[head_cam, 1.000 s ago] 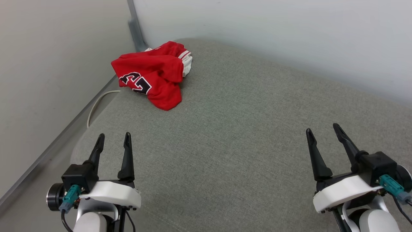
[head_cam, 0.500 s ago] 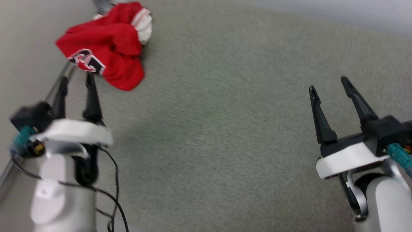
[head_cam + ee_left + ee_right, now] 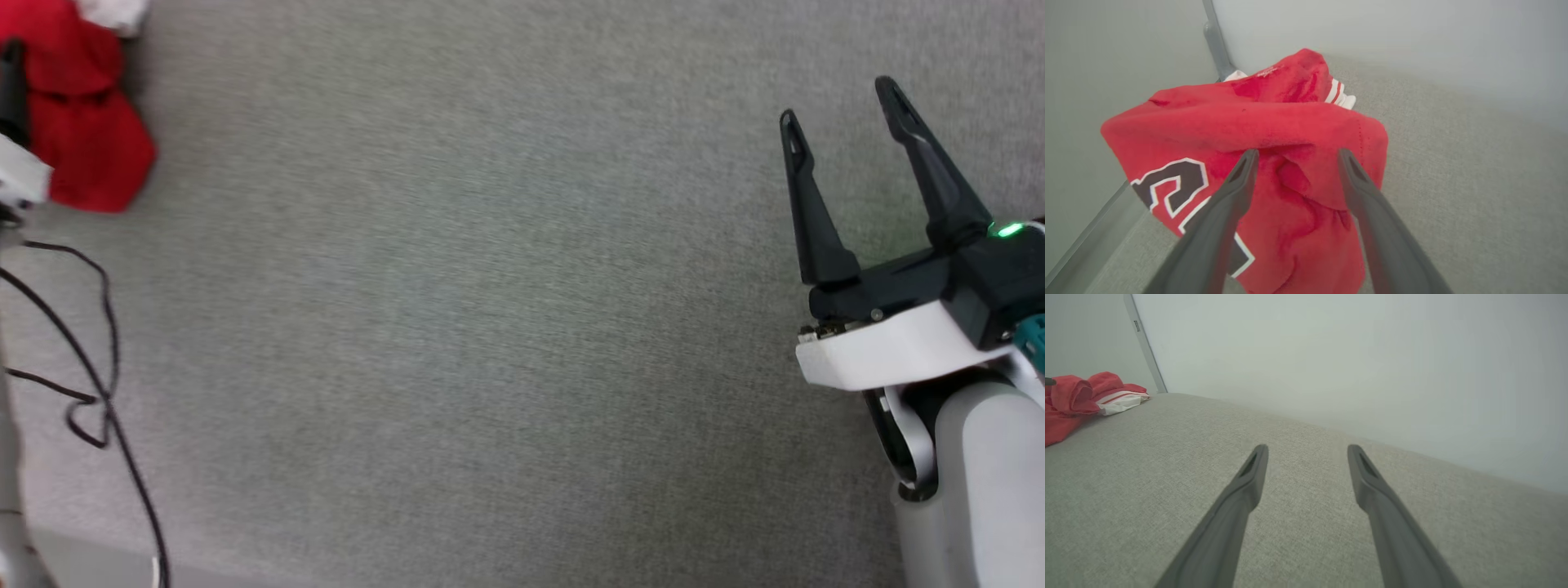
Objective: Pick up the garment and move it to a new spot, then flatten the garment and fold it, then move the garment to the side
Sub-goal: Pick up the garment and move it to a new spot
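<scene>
**The left gripper (image 3: 1297,152) is spread wide at the crumpled red jersey garment (image 3: 1249,122); the right gripper (image 3: 837,102) is spread wide over bare cushion.**

In the left wrist view the two long dark fingers (image 3: 1237,183) of the left gripper are apart, with a fold of the red fabric between their tips. I cannot tell if they touch it. The garment has black lettering with white outline and a white sleeve with red-and-white striped trim. It lies bunched in the far left corner of the grey woven fabric cushion (image 3: 490,327), against a grey metal post (image 3: 1214,41) and the pale wall (image 3: 1331,355). The right gripper holds nothing and hangs over the cushion on the right, well apart from the garment. A thin black cable (image 3: 106,392) loops at the near left.
</scene>
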Controlling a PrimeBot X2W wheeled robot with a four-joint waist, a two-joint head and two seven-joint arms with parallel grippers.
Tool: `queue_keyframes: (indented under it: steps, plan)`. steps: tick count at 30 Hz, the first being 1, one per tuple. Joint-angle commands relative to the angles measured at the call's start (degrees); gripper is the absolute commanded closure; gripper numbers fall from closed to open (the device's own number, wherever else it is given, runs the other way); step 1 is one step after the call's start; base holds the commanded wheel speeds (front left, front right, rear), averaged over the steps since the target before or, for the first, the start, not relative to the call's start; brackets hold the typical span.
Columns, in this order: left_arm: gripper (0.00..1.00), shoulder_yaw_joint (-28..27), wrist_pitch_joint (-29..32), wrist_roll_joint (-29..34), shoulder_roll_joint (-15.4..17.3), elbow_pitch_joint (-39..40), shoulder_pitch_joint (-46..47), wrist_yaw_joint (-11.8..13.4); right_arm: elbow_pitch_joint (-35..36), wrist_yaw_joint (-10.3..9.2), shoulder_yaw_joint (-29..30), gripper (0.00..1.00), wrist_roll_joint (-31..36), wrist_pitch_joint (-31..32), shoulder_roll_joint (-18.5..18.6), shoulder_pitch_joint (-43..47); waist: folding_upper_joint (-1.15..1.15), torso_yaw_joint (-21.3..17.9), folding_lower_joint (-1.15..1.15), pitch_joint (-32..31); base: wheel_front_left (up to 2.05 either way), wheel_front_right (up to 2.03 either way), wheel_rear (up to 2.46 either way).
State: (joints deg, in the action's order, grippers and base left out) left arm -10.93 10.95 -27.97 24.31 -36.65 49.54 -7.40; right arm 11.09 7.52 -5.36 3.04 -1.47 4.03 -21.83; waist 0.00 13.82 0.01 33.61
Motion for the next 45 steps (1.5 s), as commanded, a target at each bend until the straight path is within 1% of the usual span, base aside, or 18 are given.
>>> queue_keyframes:
  steps: [1,4,9,12,16,17,18,19,23,26,29,32,34,36,38,39,45]
  plan:
    - [0.00,-0.04,1.73,-0.81,1.69,-0.95,2.04,-0.09,0.29,-0.06,-0.17,0.00,0.33,-0.35,-0.16,-1.48,0.00,-3.45,-0.01,4.82,0.00,0.00,0.00]
    - [0.00,0.33,5.38,-0.85,5.30,-3.15,4.51,-0.10,0.40,-0.06,-0.31,0.00,0.47,-0.58,-0.27,-2.33,0.00,-4.41,-0.01,7.16,0.00,0.00,0.00]
    - [0.00,0.57,12.21,-2.47,8.83,-6.75,7.65,-0.05,0.78,-0.06,-0.43,0.00,0.68,-0.96,-0.13,-3.29,0.00,-5.27,-0.01,9.89,0.00,0.00,0.00]
    - [0.00,1.10,18.48,-3.30,9.64,-9.72,8.40,0.44,0.98,-0.06,-0.69,0.00,1.05,-0.65,0.40,-3.59,0.00,-5.50,-0.01,10.69,0.00,0.00,0.00]
    - [0.00,1.52,26.58,-4.74,8.95,-12.81,8.11,1.50,2.21,-0.07,-0.89,0.00,1.24,-0.47,0.75,-3.87,0.00,-5.58,-0.01,10.66,0.00,0.00,0.00]
    - [0.31,1.63,27.79,-4.88,8.84,-12.91,8.09,1.68,2.55,-0.06,-0.93,0.00,1.29,-0.45,0.80,-3.89,0.00,-5.54,-0.01,10.51,0.00,0.00,0.00]
    - [0.72,1.83,27.93,-4.79,8.91,-12.32,8.02,1.86,2.81,-0.06,-0.92,0.00,1.32,-0.31,0.82,-3.84,0.00,-5.48,-0.01,10.36,0.00,0.00,0.00]
    - [1.00,1.76,29.12,-5.56,8.39,-11.94,7.56,1.74,3.01,-0.06,-0.90,0.00,1.26,-0.33,0.79,-3.56,0.00,-5.33,-0.01,9.71,0.00,0.00,0.00]
    - [1.00,2.11,26.03,-4.66,8.80,-9.36,6.81,2.02,2.61,-0.06,-0.82,0.00,1.08,-0.63,0.64,-2.84,0.00,-4.95,-0.01,7.70,0.00,0.00,0.00]
    - [1.00,2.18,21.30,-3.28,10.13,-7.66,6.18,2.18,1.68,-0.06,-0.64,0.00,0.67,-1.20,0.37,-2.11,0.00,-4.86,-0.01,4.98,0.00,0.00,0.00]
    - [1.00,2.49,15.33,-1.63,10.55,-6.53,5.15,2.11,0.53,-0.06,0.01,0.00,-0.03,-1.77,0.00,-0.63,0.00,-4.65,-0.01,1.50,0.00,0.00,0.00]
    - [1.00,2.90,9.13,-0.34,10.05,-6.16,4.15,2.20,-0.43,-0.06,0.76,0.00,-0.68,-2.29,-0.34,1.20,0.00,-4.32,-0.01,-2.40,0.00,0.00,0.00]
    - [1.00,4.14,5.09,1.75,10.07,-5.75,3.12,2.40,-1.06,-0.06,1.33,0.00,-1.17,-2.44,-0.59,2.71,0.00,-4.11,-0.01,-5.10,0.00,0.00,0.00]
    - [1.00,5.41,1.98,2.74,8.72,-5.72,2.31,2.05,-1.55,-0.06,2.20,0.00,-1.85,-2.55,-0.80,4.39,0.00,-3.77,-0.01,-7.92,0.00,0.00,0.00]
    - [1.00,6.63,-1.14,4.18,8.16,-5.70,1.50,2.22,-1.92,-0.06,3.18,0.00,-2.62,-2.60,-0.95,5.81,0.00,-3.51,-0.01,-10.39,0.00,0.00,0.00]
    - [1.00,6.63,-1.14,4.18,8.16,-5.70,1.50,2.22,-1.92,-0.06,3.18,0.00,-2.62,-2.60,-0.95,5.81,0.00,-3.51,-0.01,-10.39,0.00,0.00,0.00]
    - [1.00,9.27,-9.63,5.60,3.91,-5.81,-1.37,1.88,-2.80,-0.06,4.96,0.00,-4.74,-2.46,-1.18,10.52,0.00,-3.46,-0.01,-17.12,0.00,0.00,0.00]
